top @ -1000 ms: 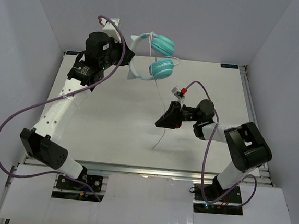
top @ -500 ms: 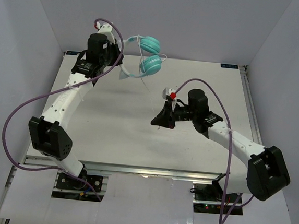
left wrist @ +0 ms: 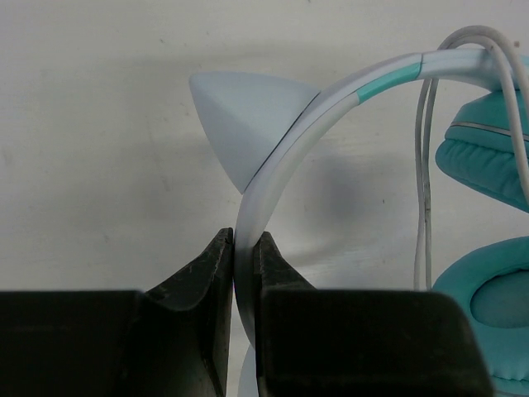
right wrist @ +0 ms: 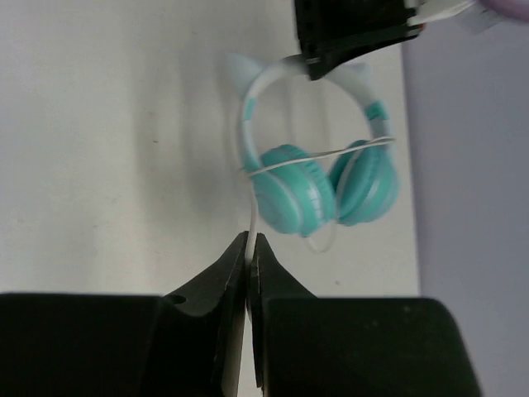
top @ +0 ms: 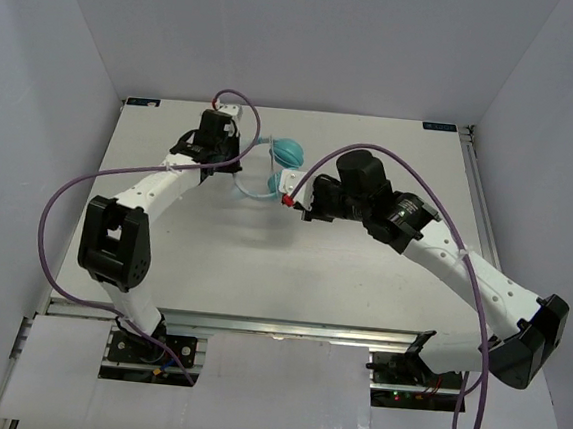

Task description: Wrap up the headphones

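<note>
- The headphones (top: pixel 278 169) sat over the far middle of the table (top: pixel 163 254), between the two grippers; their two teal ear cups (right wrist: pixel 310 190) were close side by side under the pale headband (left wrist: pixel 285 157)
- The left gripper (top: pixel 237 158) reached in from the left; in its wrist view the jaws were pressed narrow on the headband, one finger (left wrist: pixel 207 273) on each face of the band, so it held the headphones by the arch
- A pale pointed cat ear (left wrist: pixel 235 124) stood out from the headband just beyond that grip; a teal stripe marked the band further along
- The right gripper (top: pixel 305 204) came in from the right, just beside the cups; its jaws were closed tight with the thin white cord (right wrist: pixel 250 219) pinched between the fingertips
- From that pinch the cord ran up to the near cup, and one strand (right wrist: pixel 331 153) lay across the fronts of both cups; another small loop hung below them
- In the left wrist view two strands of cord (left wrist: pixel 426 165) hung down from the headband beside the cup padding
- The right wrist view showed the dark left gripper (right wrist: pixel 347 33) at the top of the headband
- Whether the cups touched the table could not be told; a soft shadow lay on the surface beside them
- Purple cables (top: pixel 66 205) looped from both arms
</note>
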